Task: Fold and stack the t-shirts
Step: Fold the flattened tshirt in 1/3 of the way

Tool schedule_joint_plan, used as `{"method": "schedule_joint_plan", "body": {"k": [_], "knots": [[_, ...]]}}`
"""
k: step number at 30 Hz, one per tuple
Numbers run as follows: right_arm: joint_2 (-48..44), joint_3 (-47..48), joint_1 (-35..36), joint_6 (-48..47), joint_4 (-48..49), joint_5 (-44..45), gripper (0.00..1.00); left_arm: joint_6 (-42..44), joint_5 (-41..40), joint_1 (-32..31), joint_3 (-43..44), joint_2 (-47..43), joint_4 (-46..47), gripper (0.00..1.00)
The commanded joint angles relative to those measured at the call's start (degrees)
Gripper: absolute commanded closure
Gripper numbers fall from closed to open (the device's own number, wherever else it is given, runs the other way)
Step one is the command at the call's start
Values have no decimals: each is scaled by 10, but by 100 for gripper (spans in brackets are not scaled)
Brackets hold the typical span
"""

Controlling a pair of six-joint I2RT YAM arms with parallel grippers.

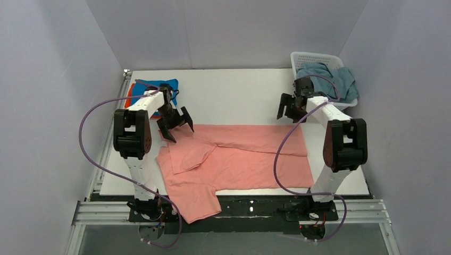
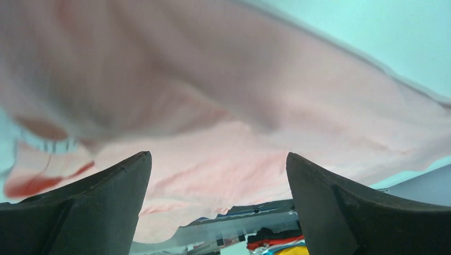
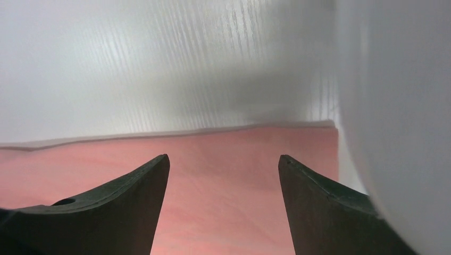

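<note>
Nearest, at the table's front edge, the salmon-pink t-shirt [image 1: 239, 159] spills one short sleeve over the lip, between the two arm bases. The rest of it lies spread flat across the middle of the white table [image 1: 234, 95], with its length running left to right. Its other sleeve is folded in on top of the body near the left end, and a long crease crosses its far half.

Just above the pink t-shirt's far left corner hangs the left end effector [image 1: 178, 129]. Its fingers are spread wide with nothing between them. The left wrist view, which is blurred, shows mostly pink cloth beyond the two dark fingertips [image 2: 139, 164], and they do not pinch it.

At the pink t-shirt's far right corner the right end effector [image 1: 289, 115] hangs a little beyond the cloth's edge. It is also spread wide and holds nothing. In the right wrist view the pink t-shirt [image 3: 223, 207] fills the lower part between the fingers, and bare white table lies past its straight far edge.

Farther back, beyond the pink t-shirt's left end, a folded bright blue t-shirt [image 1: 154, 88] lies by the far left corner. An orange t-shirt [image 1: 129, 100] shows from under its left side. Beyond the pink t-shirt's right end, in the far right corner, stands a white basket [image 1: 314, 57]. A dusty grey-blue t-shirt [image 1: 340, 79] is heaped in it and droops over its right rim.
</note>
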Motion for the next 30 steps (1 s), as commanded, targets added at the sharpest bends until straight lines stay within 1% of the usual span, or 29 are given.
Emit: {"method": "schedule_joint_plan", "body": {"k": [1,5,7,9,12,15,17,21,24,26,27,28,29,30], "knots": [[-110,-38,6,9,11,13,17,1,-25,-18,-44,-126,-74,0],[-184,-102,6,36,7,7,17,-13,-60,-56,-98,-212,-107,0],[-207,-136,7,41,14,-22,16,-15,-66,-79,-137,-250,-102,0],[-207,-156,8,35,27,-50,16,-13,-61,-93,-157,-263,-86,1],[-179,-157,8,36,37,-51,16,-15,-55,-95,-163,-248,-69,0],[-130,-132,3,21,43,-58,16,-12,-54,-95,-169,-232,-49,1],[-91,-93,-12,22,32,-65,16,-12,-57,-94,-168,-222,-45,0],[-40,-29,-48,12,27,-92,17,-10,-57,-94,-163,-203,-39,1],[-10,28,-67,-15,-3,-144,16,-10,-58,-93,-156,-193,-42,0],[-1,54,-68,-35,-30,-212,16,-10,-57,-93,-153,-192,-41,1],[-4,52,-67,-39,-31,-268,16,-9,-55,-93,-152,-192,-41,0],[-13,37,-68,-39,-13,-305,16,-9,-54,-93,-151,-193,-41,0],[-20,21,-64,-42,-3,-325,16,-9,-53,-92,-151,-195,-41,0],[-25,5,-56,-48,4,-322,16,-8,-51,-93,-151,-196,-41,0]]}}
